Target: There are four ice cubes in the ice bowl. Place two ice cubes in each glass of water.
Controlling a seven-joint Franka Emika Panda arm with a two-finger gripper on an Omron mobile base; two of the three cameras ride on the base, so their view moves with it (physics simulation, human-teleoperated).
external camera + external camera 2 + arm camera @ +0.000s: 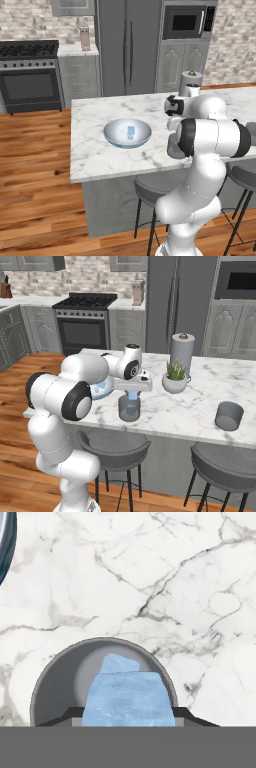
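In the hand view we look straight down into a glass (55,687) standing on the white marble counter (150,572). A pale blue ice cube (127,699) sits between the two dark finger tips (60,718), and the fingers press on its two sides. A second bit of blue ice (117,662) peeks out behind it, lower down; we cannot tell if it lies inside the glass. A dark curved rim (6,547) shows at the top left corner.

From the right base view we see what the hand view misses. The gripper (132,396) hangs just above the glass (129,411), with the ice cube (132,395) right over its mouth. The other glass (229,415) stands well apart to the right, near the counter's edge. A small white pot with a green plant (175,380) and a tall paper towel roll (182,352) stand behind. The ice bowl (100,390) is partly hidden behind the arm.

The left base view shows the ice bowl (127,133) in full. It sits on the counter (95,150) to the left of the arm. We see blue ice (131,131) standing in its middle, but we cannot count the cubes.
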